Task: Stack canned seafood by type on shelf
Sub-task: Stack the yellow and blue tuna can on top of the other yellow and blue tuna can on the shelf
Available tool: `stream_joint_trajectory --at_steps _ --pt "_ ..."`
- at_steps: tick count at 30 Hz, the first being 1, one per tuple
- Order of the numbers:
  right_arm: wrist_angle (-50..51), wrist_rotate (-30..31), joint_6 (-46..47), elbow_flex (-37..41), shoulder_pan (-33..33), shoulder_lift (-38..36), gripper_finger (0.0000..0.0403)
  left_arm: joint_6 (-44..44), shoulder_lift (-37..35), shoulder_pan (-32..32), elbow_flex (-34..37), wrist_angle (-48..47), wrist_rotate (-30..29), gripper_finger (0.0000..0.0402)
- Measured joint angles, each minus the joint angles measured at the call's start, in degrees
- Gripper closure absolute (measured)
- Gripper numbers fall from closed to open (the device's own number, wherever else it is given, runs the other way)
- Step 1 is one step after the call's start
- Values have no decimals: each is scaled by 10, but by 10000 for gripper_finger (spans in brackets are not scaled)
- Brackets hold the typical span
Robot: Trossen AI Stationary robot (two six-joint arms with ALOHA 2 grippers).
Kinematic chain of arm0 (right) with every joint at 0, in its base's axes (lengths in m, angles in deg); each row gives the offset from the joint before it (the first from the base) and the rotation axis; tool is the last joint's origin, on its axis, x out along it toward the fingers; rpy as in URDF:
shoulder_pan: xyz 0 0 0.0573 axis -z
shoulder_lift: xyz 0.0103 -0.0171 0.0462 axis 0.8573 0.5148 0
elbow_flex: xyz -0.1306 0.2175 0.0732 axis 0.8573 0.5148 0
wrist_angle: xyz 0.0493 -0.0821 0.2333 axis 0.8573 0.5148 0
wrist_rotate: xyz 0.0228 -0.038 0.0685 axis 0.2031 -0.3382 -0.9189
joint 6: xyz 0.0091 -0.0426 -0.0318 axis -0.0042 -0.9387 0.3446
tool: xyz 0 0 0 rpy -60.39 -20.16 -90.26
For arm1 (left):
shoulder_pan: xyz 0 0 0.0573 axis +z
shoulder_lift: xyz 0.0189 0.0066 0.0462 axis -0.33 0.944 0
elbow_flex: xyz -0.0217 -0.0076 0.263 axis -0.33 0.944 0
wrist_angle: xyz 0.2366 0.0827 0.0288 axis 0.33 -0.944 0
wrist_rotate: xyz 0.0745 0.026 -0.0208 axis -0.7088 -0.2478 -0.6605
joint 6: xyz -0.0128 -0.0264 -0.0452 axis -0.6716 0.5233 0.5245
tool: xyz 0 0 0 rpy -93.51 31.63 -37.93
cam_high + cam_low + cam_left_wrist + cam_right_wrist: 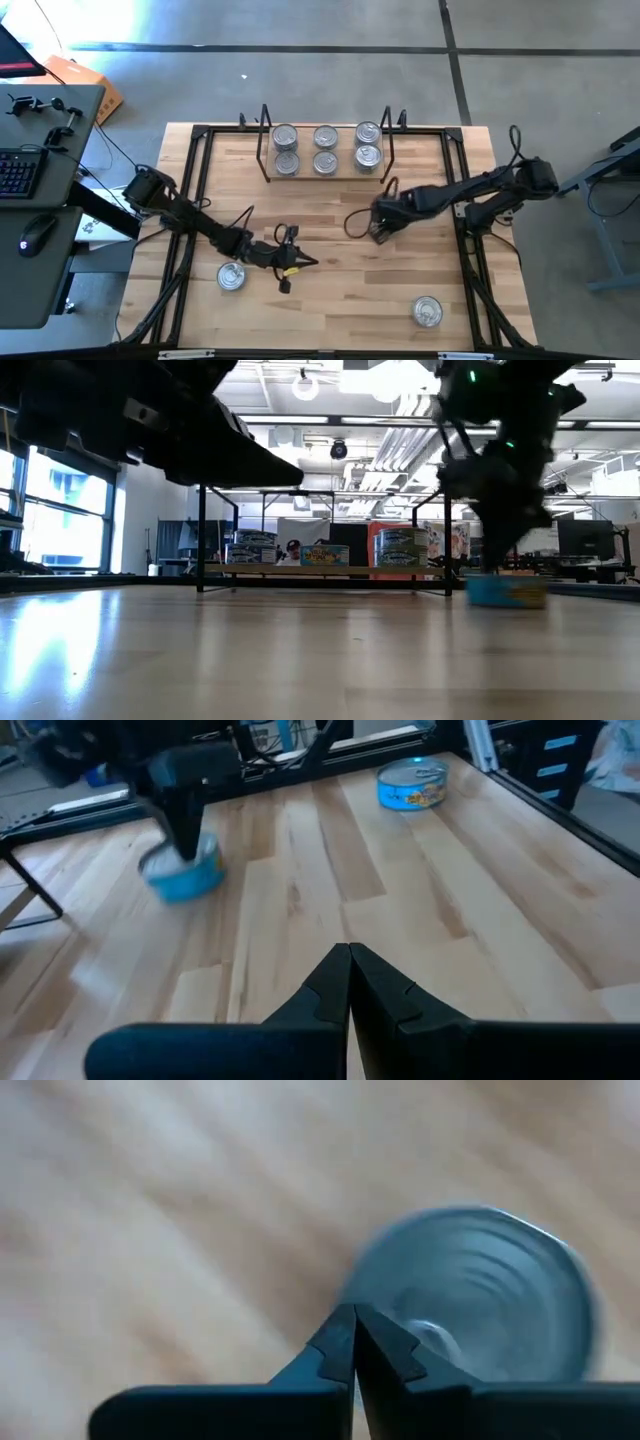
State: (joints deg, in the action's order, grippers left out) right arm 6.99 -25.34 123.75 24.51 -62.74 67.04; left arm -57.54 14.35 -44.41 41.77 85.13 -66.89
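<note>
The shelf (325, 174), a light board between black wire uprights, stands at the table's far middle with several silver-lidded cans (325, 148) on it. Three cans rest on the tabletop. One can (231, 276) lies beside my left arm. Another can (428, 312) lies near the front right. A blue-sided can (182, 875) sits under my right gripper (352, 1342), which is shut and points steeply down at the can's lid edge. My left gripper (350, 965) is shut on nothing and hovers over the table's middle front. My right gripper comes from above with shut fingers (186, 832) at the rim of the blue-sided can's lid (440, 1335). The can rests on the table. Whether the fingertips touch it I cannot tell, as the view is blurred.
Black frame rails (200, 200) run along the table's left and right sides. Bare wood lies between the shelf and the two arms. A desk with keyboard and mouse (30, 190) stands off the table's left.
</note>
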Motion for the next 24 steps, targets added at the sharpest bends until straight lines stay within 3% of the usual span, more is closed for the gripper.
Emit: stream_joint_trajectory --at_steps 5,9,13,18,24 --pt "-237 16 -6 -1 -44 79 403 -15 -22 -19 0 -25 -22 402" --pt "-427 71 -29 -23 -61 191 403 -40 -72 -42 0 -116 -115 401" --pt "-554 131 -129 -100 -71 292 403 -30 -135 -61 0 -217 -187 402" --pt "-522 173 -265 -217 -86 316 403 -1 -192 -74 -1 -281 -200 402" --pt "-262 239 -305 -286 -110 249 403 13 -199 -83 -1 -288 -200 402"
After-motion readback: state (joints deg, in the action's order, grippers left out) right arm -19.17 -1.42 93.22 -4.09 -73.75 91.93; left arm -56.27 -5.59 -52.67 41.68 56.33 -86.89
